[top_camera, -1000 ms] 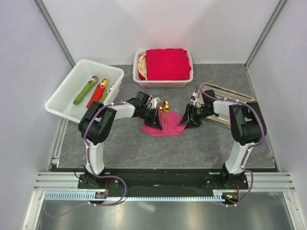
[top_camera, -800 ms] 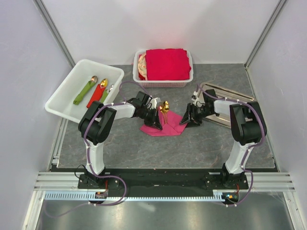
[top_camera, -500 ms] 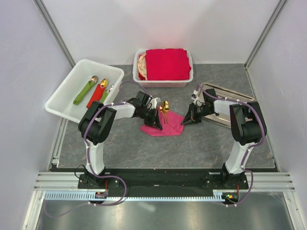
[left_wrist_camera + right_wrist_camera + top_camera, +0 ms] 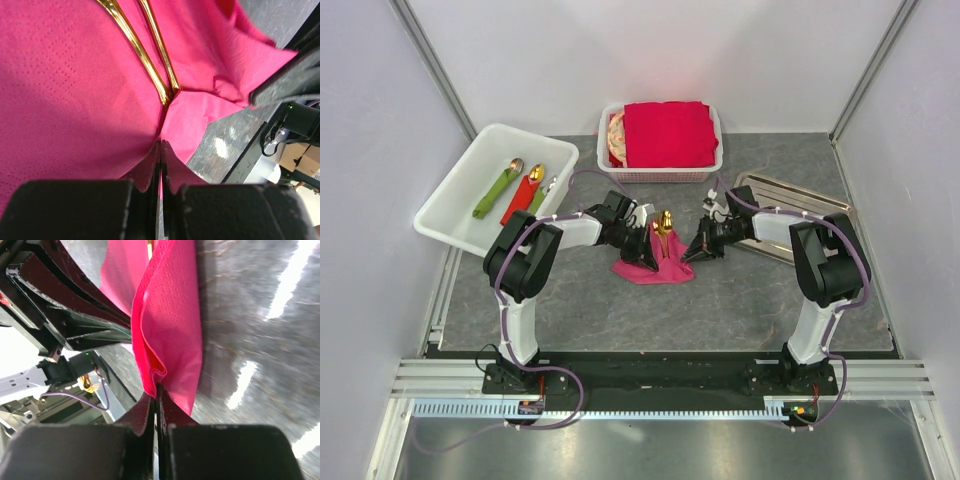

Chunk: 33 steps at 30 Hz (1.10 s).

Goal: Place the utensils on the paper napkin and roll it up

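The magenta paper napkin (image 4: pixel 655 268) lies mid-table with the gold utensils (image 4: pixel 663 224) on it, their heads sticking out past its far edge. My left gripper (image 4: pixel 644 250) is shut on a pinched fold near the napkin's middle. In the left wrist view its tips (image 4: pixel 161 145) meet on the pink paper (image 4: pixel 75 75) just below two gold handles (image 4: pixel 145 50). From the other side my right gripper (image 4: pixel 704 246) is shut on the napkin's right edge. The right wrist view shows that edge (image 4: pixel 170 315) lifted and folded over above the closed tips (image 4: pixel 157 387).
A white bin (image 4: pixel 450 190) at the left holds a green bundle (image 4: pixel 495 190) and a red bundle (image 4: pixel 523 197) with spoons. A white basket (image 4: pixel 716 165) at the back holds a stack of red napkins (image 4: pixel 667 133). A metal tray (image 4: pixel 795 195) lies at the right.
My right gripper has shut on the napkin's right edge and moved left toward the utensils, drawing that edge inward. The left gripper has kept its grip and place.
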Each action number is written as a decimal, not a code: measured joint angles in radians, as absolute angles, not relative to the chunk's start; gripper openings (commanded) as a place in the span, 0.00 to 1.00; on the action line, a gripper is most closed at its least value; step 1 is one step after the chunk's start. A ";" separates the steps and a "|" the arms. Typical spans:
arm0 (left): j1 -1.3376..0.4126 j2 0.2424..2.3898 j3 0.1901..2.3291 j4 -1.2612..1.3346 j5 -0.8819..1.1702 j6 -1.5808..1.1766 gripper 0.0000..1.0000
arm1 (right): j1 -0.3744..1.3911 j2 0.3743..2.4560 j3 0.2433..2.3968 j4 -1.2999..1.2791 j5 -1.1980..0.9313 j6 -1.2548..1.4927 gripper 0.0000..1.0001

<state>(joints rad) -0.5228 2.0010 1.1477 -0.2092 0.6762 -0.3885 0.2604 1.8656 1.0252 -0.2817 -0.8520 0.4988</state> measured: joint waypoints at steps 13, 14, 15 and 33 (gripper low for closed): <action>-0.523 2.003 1.149 -0.209 0.680 -0.389 0.05 | 0.379 1.919 1.000 -0.047 -0.860 0.743 0.00; -0.523 2.003 1.149 -0.209 0.680 -0.389 0.05 | 0.382 1.924 0.999 -0.036 -0.859 0.753 0.00; -0.523 2.003 1.149 -0.209 0.680 -0.389 0.05 | 0.385 1.929 0.997 -0.021 -0.859 0.765 0.00; -0.515 2.004 1.149 -0.212 0.683 -0.389 0.05 | 0.418 2.004 0.961 0.162 -0.866 0.913 0.00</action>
<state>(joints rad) -0.5152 2.0041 1.1492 -0.2123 0.6830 -0.3885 0.4183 2.0037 0.9611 0.1623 -0.8658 0.9131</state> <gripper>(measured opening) 0.054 0.011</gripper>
